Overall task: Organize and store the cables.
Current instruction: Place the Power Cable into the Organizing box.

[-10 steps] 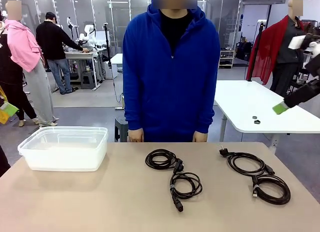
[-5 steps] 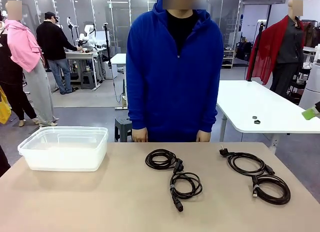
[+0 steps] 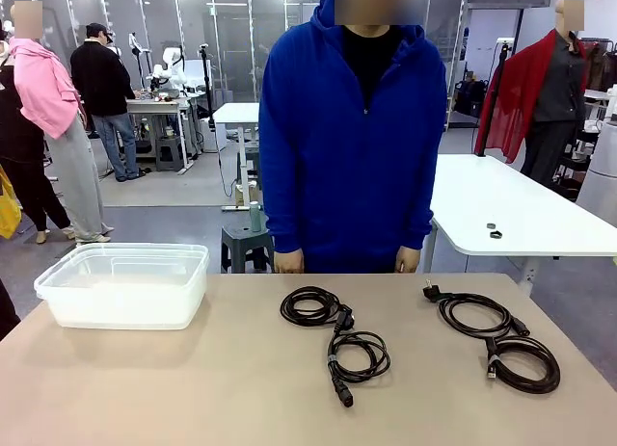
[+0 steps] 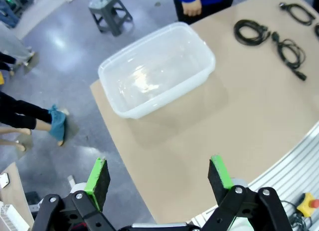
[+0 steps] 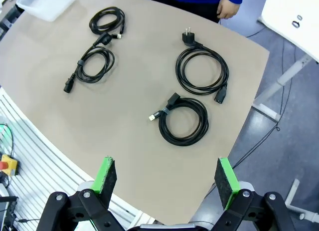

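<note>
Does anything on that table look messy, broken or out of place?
Nothing stands out. The four cables lie coiled flat on the table, none hanging over an edge, and the clear bin stands upright and empty.

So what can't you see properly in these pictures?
Front view: two small dark things on the far white table are too small to name.
Front view: the person's hands are partly hidden behind the near table's edge.
Right wrist view: the clear container is cut off by the top edge.
Right wrist view: one cable has a light plug tip too small to identify.
</note>
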